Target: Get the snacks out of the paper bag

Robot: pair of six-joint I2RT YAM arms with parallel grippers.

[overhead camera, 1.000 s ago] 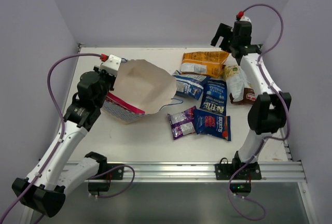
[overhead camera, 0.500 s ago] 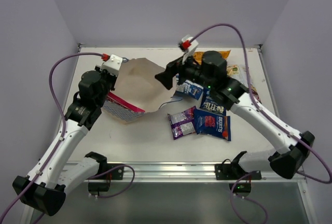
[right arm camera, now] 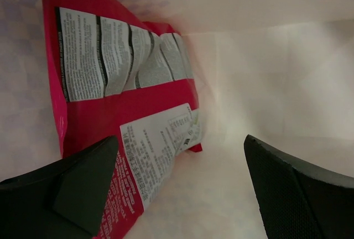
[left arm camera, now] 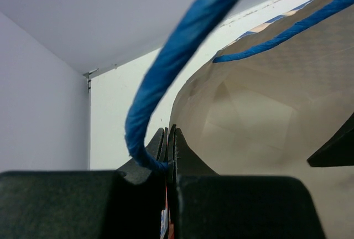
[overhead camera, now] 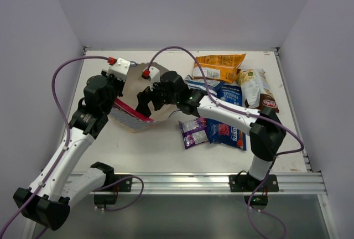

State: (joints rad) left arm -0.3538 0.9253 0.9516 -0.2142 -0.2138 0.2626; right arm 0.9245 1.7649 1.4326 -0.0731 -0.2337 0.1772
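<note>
The paper bag (overhead camera: 133,81) lies on its side at the left, its cream inside facing up and right. My left gripper (overhead camera: 117,96) is shut on the bag's rim where the blue cord handle (left arm camera: 166,84) joins; the jaws (left arm camera: 170,139) are pressed together on the paper edge. My right gripper (overhead camera: 142,102) is open inside the bag's mouth. In the right wrist view the gripper (right arm camera: 181,142) is spread over a corner of the pink-red packet (right arm camera: 110,100), which lies along the bag's left wall and also shows in the top view (overhead camera: 133,112). It holds nothing.
Other packets lie on the table to the right of the bag: orange (overhead camera: 218,66), brown-and-cream (overhead camera: 255,88), blue-white (overhead camera: 231,92), dark blue-red Burts (overhead camera: 227,131), small purple (overhead camera: 193,131). The right arm stretches over some of them. Walls stand close on three sides.
My right arm has swung from the back right corner across the packets, and its open gripper has gone into the bag's mouth. The left arm and the bag have stayed put.
</note>
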